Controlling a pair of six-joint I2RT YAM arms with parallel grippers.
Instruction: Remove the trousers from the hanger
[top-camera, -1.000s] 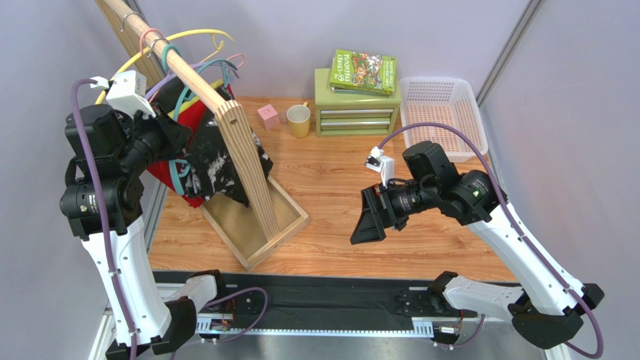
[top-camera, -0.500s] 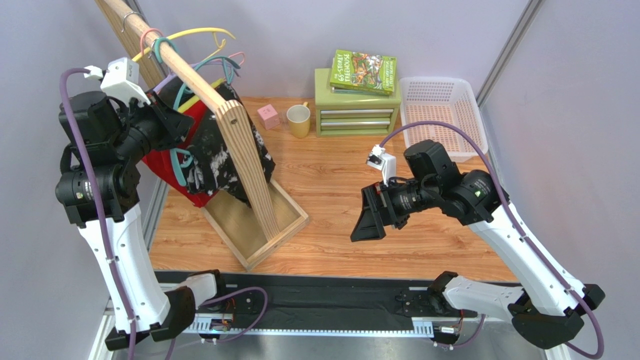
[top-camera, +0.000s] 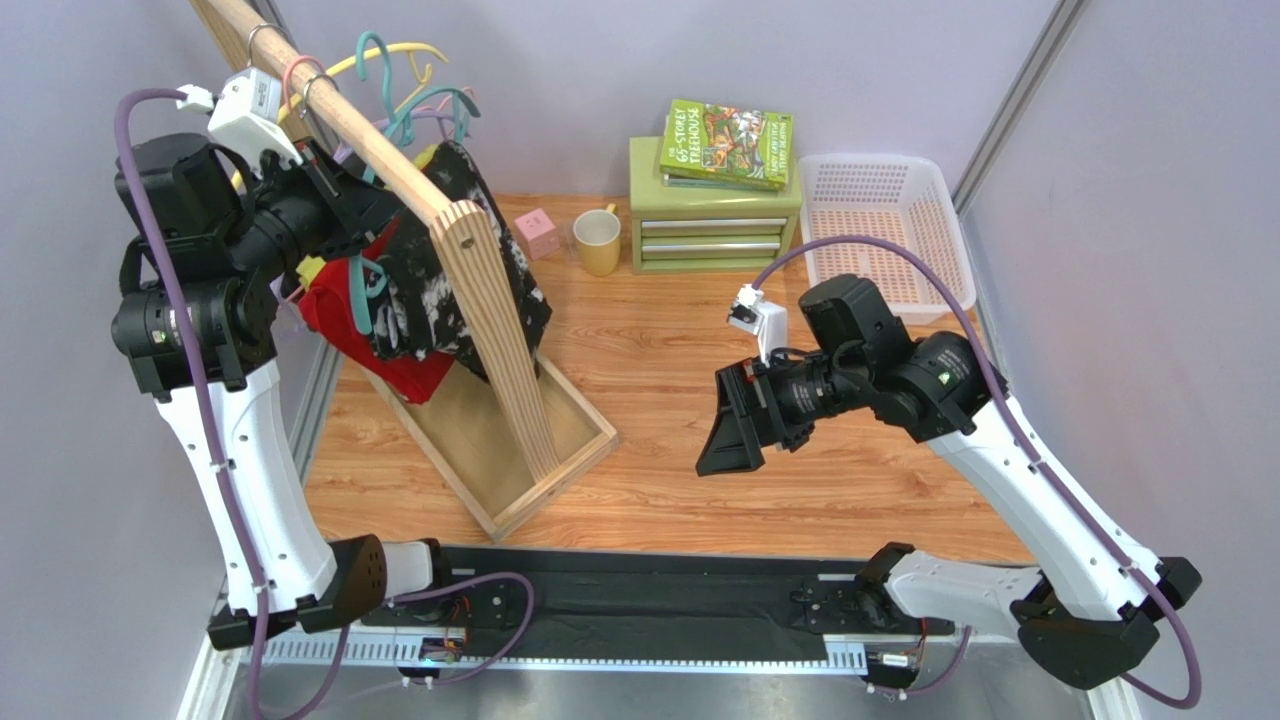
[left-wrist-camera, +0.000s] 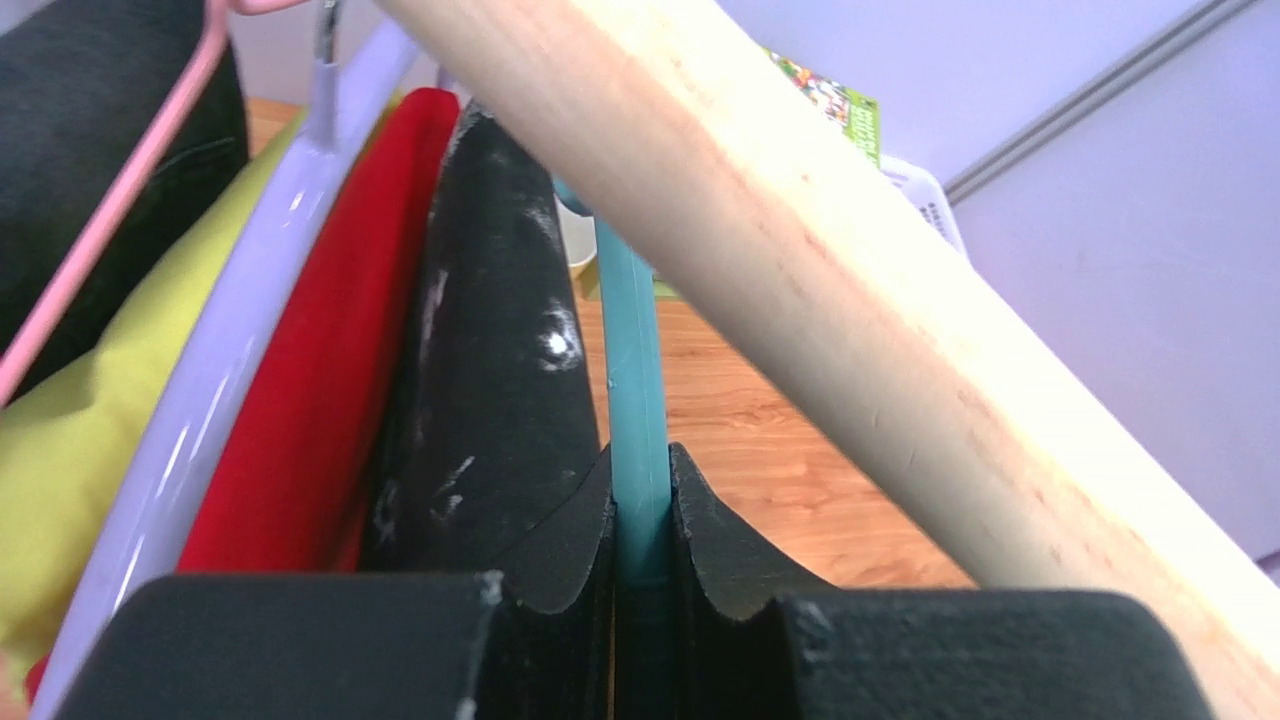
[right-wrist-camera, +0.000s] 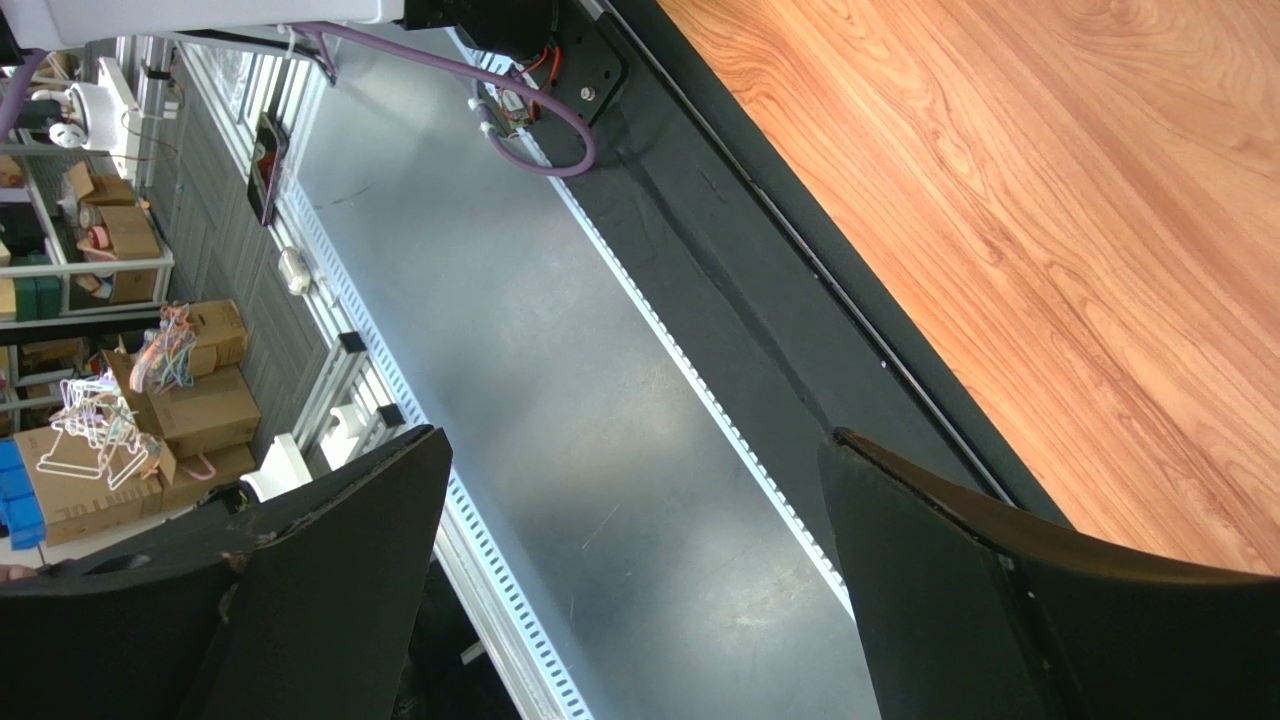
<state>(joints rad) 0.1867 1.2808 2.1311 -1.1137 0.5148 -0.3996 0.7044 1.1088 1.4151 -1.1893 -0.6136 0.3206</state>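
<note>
Left wrist view: the left gripper (left-wrist-camera: 639, 488) is clamped on the thin teal plastic hanger (left-wrist-camera: 628, 330) under the slanting pale wooden rail (left-wrist-camera: 842, 270). Just beside the hanger hang the folded black cloth trousers with white paint-like splatter (left-wrist-camera: 489, 375), with the folded bright red cloth trousers (left-wrist-camera: 308, 420) behind them. Both look soft, light and limp, likely to sag and slide once tugged. A pinch on the draped fold close to the hanger bar would probably serve best. The right gripper (right-wrist-camera: 631, 585) hangs above the wooden table (right-wrist-camera: 1052, 180), inside its near edge, jaws wide apart, holding nothing. At the far side, the white plastic mesh basket (top-camera: 879, 225) shows nothing inside. The green two-drawer box (top-camera: 711, 225) is shut, with a green illustrated book (top-camera: 727, 143) on top. The yellow mug (top-camera: 597, 240) hides its contents.
</note>
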